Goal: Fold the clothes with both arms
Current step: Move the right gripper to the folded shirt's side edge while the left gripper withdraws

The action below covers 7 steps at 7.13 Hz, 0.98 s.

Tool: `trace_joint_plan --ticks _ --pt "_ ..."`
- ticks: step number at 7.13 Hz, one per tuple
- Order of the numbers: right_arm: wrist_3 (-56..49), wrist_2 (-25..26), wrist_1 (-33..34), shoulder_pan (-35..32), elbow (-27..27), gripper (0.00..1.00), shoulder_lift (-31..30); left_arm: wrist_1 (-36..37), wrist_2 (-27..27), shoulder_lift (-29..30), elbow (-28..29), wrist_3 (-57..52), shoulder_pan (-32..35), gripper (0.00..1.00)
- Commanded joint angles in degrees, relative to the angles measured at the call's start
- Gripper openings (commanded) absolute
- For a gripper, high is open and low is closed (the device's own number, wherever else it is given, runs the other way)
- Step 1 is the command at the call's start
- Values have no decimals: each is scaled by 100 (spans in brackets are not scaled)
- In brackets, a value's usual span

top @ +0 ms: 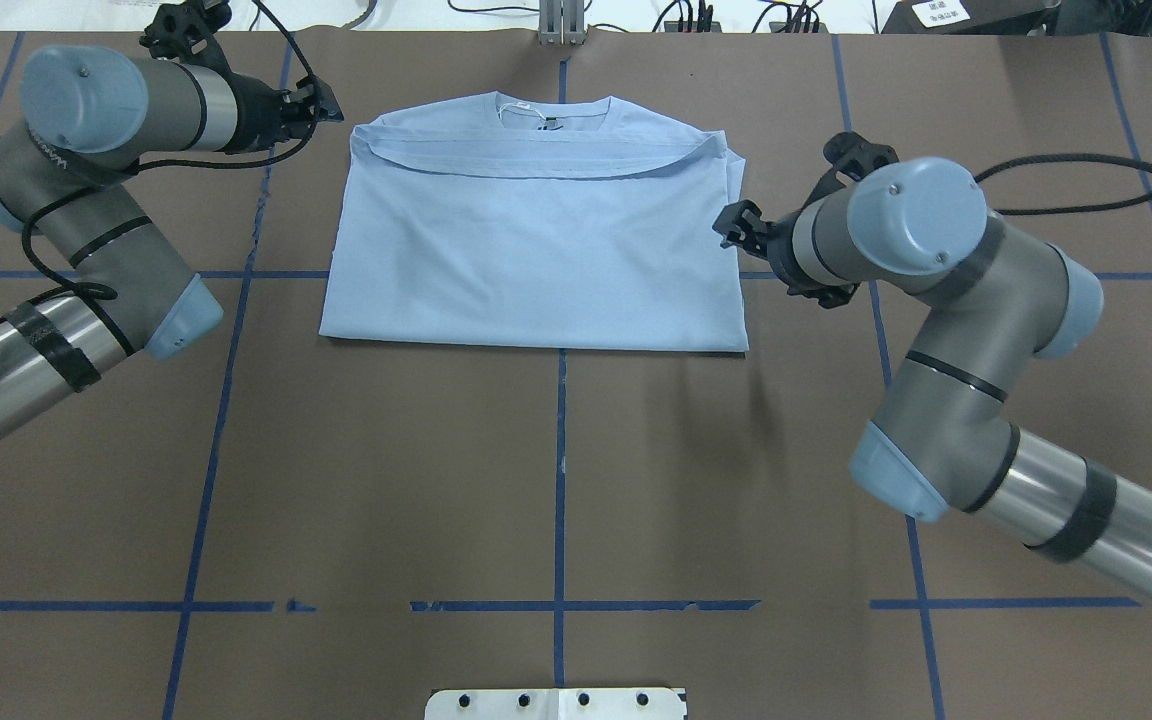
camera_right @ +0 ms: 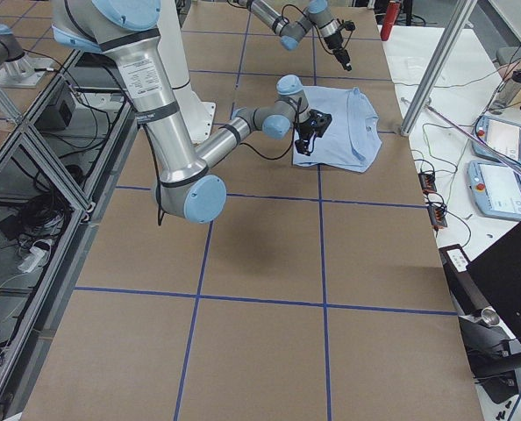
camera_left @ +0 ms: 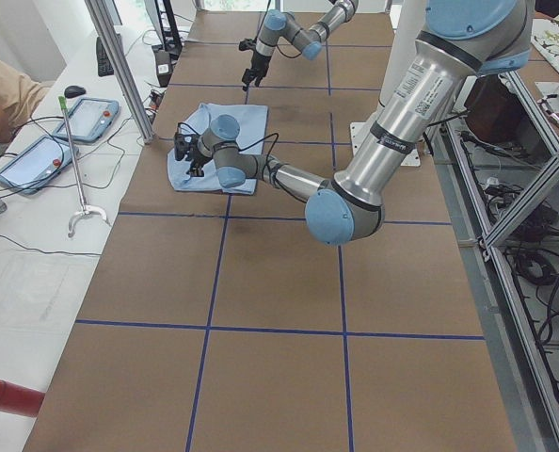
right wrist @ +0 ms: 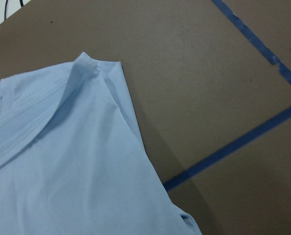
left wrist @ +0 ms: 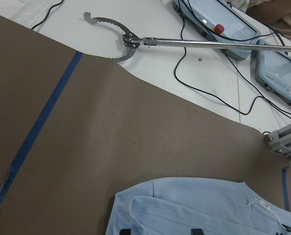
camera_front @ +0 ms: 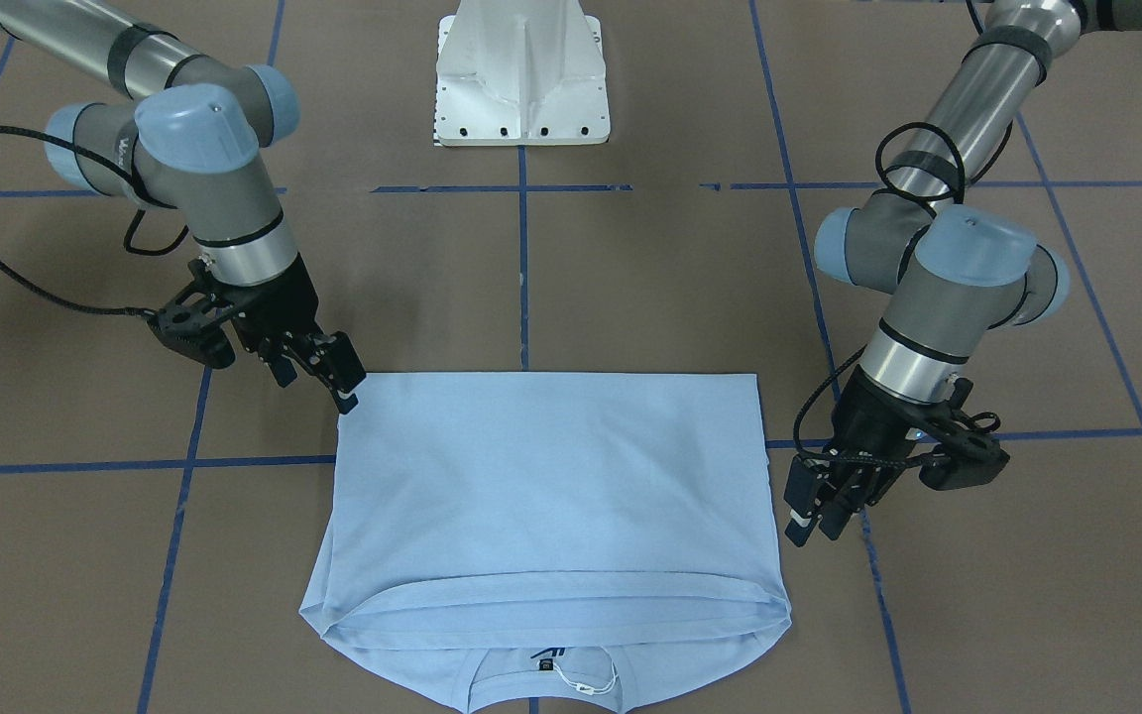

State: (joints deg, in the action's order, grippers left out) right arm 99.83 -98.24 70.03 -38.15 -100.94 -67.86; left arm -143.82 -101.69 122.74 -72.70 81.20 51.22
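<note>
The light blue T-shirt [top: 536, 250] lies flat on the brown table, folded in half with its hem edge brought up near the collar [top: 556, 110]. Its dark neck label [camera_front: 541, 666] and white tag string [camera_front: 586, 684] show. My left gripper [camera_front: 814, 521] is open and empty, just off the shirt's shoulder corner; its two fingertips [left wrist: 123, 231] show apart over the sleeve edge. My right gripper [camera_front: 318, 377] is open and empty, hovering at the shirt's opposite side edge [top: 736, 225]. The right wrist view shows the shirt [right wrist: 62, 161] and table, no fingers.
The white pedestal base [camera_front: 521, 79] stands at the robot's side of the table. Blue tape lines [top: 561, 480] cross the table. Beyond the far table edge lie a metal grabber tool [left wrist: 135, 41], teach pendants [left wrist: 219, 24] and cables; a metal post [left wrist: 285, 142] stands there.
</note>
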Motion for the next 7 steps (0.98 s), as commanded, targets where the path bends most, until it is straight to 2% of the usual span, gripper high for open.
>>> trace_joint_plan --ticks 1,3,4,7 --pt "737 277 -16 446 -383 95 -500 -6 -8 -127 -130 -8 -16 54" --pt "898 551 -51 571 63 92 -230 -15 -8 -163 -139 -17 -42 54" --pt "924 648 -51 571 492 92 163 -15 -8 -163 -139 -17 -51 54" --pt "828 640 -60 563 716 91 194 -15 0 -163 -139 -17 -51 54"
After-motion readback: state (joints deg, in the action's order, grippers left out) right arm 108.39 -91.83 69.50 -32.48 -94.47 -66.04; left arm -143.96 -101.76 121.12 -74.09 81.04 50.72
